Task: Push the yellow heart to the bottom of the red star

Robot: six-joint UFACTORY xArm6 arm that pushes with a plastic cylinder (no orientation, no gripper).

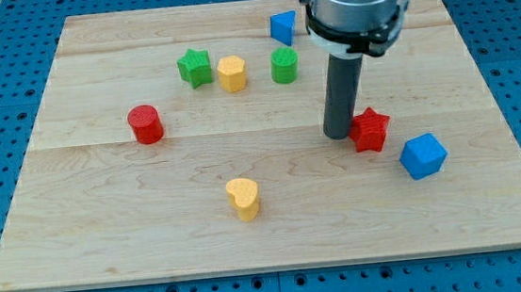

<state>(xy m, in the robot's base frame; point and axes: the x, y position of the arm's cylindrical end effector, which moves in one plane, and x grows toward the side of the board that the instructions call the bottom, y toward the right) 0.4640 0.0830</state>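
The yellow heart (pixel 243 198) lies on the wooden board (pixel 108 235) near the view's bottom, left of centre. The red star (pixel 370 129) sits to the view's right of centre. My tip (pixel 339 135) stands just left of the red star, touching or almost touching it. The yellow heart is well away to the lower left of my tip.
A blue cube (pixel 423 155) lies just lower right of the red star. A red cylinder (pixel 146 124) is at the left. A green star (pixel 195 68), a yellow hexagon (pixel 231 74) and a green cylinder (pixel 284 65) form a row near the top. A blue block (pixel 282 27) lies at the top.
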